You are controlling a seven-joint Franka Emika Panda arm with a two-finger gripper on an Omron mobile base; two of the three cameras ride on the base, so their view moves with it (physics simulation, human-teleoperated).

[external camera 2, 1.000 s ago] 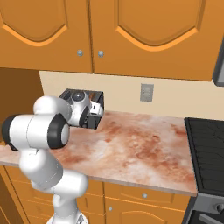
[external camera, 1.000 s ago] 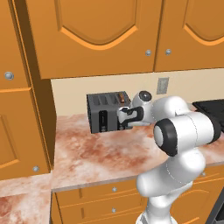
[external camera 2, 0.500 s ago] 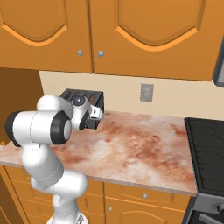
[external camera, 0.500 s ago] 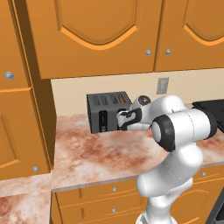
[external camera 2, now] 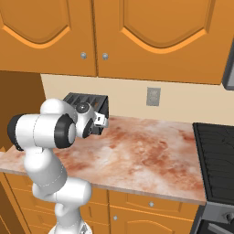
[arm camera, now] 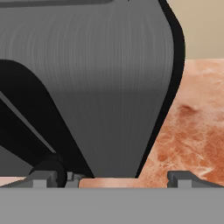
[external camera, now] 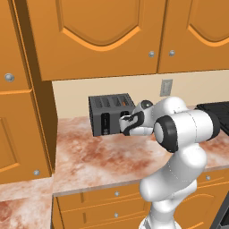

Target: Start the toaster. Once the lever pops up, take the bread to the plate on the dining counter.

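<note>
Task at start: jaws wide, empty, close at toaster (external camera: 109, 114) front by bench (external camera: 98, 156) back edge; lever pressed down.

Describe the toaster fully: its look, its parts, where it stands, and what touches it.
The toaster is a dark grey, boxy, metal-looking four-slot unit with black vertical front panels. It stands upright on the marbled counter against the beige wall, below orange cabinets. The open gripper sits right at its front face; contact cannot be confirmed. Bread is discernible low in the rightmost slot.
</note>
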